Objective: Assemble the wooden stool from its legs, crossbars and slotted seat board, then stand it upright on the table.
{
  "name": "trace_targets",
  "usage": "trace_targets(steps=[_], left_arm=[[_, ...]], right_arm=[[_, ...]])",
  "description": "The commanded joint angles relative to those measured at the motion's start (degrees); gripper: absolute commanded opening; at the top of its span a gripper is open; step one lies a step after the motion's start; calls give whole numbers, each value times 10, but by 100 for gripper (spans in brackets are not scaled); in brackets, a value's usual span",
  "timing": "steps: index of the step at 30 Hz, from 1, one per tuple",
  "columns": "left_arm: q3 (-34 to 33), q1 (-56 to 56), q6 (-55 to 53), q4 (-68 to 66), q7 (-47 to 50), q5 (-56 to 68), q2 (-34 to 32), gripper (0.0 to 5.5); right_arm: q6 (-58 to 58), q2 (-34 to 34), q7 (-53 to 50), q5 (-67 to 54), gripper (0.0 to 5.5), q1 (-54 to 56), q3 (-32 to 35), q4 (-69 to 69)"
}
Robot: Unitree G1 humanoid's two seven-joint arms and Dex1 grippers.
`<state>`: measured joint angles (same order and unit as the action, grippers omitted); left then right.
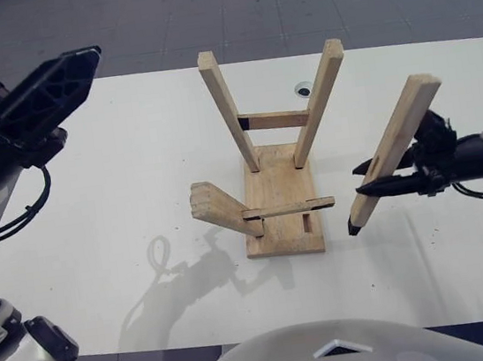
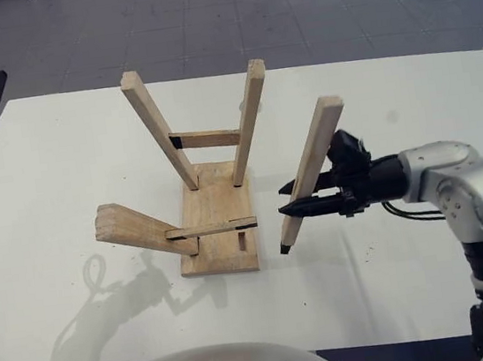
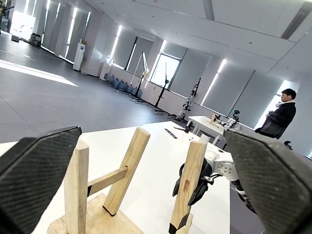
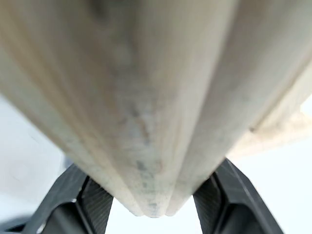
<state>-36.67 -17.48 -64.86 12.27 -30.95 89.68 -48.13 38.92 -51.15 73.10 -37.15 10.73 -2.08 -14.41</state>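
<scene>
White counter [image 1: 118,188] bearing the slotted seat board [image 1: 286,232], laid flat. Two upright legs [image 1: 228,111] stand on it, joined by a crossbar [image 1: 275,120]; a third leg [image 1: 218,208] with its second crossbar [image 1: 294,207] leans at the board's left edge. Right jaws grasp a tilted fourth leg [image 2: 315,166] just right of the board; left jaws are released, raised at far left.

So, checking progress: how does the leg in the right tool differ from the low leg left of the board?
The held leg is beside the seat board, clamped in the right tool, standing steep; the low leg slants far left. The low leg joins a crossbar; the held leg has none. Both are pale wood.
</scene>
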Motion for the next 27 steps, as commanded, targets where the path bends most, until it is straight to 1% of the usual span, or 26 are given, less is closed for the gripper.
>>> trace_targets(steps=[1, 4, 7, 10, 13, 19, 22, 27], left_arm=[[16, 42, 17, 33, 8, -11, 16, 550], [29, 61, 32, 45, 9, -20, 27, 550], [42, 73, 44, 54, 7, -27, 33, 550], [55, 73, 51, 54, 3, -31, 32, 550], [63, 71, 54, 55, 6, -28, 27, 550], [76, 69, 59, 57, 13, -30, 27, 550], [79, 74, 65, 59, 16, -32, 31, 550], [85, 79, 77, 62, 20, -34, 35, 550]], right_arm=[[-122, 41, 47, 22, 203, -31, -2, 33], [-214, 65, 92, 26, 203, -42, 12, 77], [-280, 92, 121, 24, 203, -57, 28, 136], [-349, 138, 99, 39, 203, -76, 42, 187], [-381, 174, 86, 31, 203, -88, 52, 191], [-398, 208, 71, 13, 203, -90, 65, 158], [-378, 204, 66, -4, 203, -85, 71, 122], [-345, 210, 59, -22, 203, -99, 52, 64]])
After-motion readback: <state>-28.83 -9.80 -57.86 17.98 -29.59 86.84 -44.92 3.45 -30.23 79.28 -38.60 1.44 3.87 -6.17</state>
